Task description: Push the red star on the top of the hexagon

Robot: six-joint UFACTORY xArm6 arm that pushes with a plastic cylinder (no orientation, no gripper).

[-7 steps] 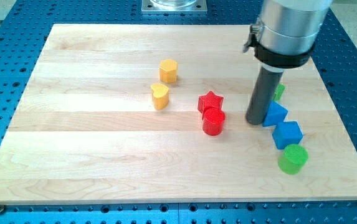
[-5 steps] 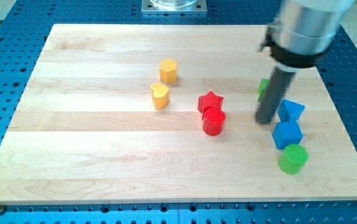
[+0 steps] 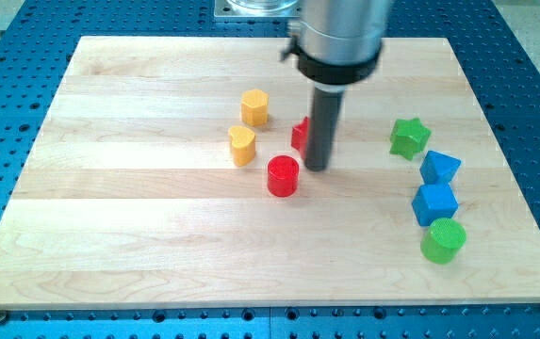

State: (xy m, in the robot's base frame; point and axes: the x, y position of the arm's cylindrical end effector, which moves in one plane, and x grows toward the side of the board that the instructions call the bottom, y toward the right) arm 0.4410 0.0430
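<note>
The red star [image 3: 299,135] lies near the board's middle, mostly hidden behind my rod, with only its left part showing. My tip [image 3: 318,168] rests on the board just right of and below the star, seemingly touching it. A yellow block that looks like a hexagon [image 3: 254,107] sits up and to the left of the star. A yellow heart [image 3: 242,146] lies left of the star. A red cylinder [image 3: 283,176] stands just left of and below my tip.
A green star [image 3: 409,137], a blue triangular block [image 3: 438,168], a blue cube [image 3: 434,203] and a green cylinder [image 3: 442,241] run down the view's right. The wooden board [image 3: 109,235] lies on a blue perforated table.
My rod swung from beside the blue blocks on the right to the board's middle. The red star shifted up and left. The red cylinder slid left, apart from the star. The green star is uncovered.
</note>
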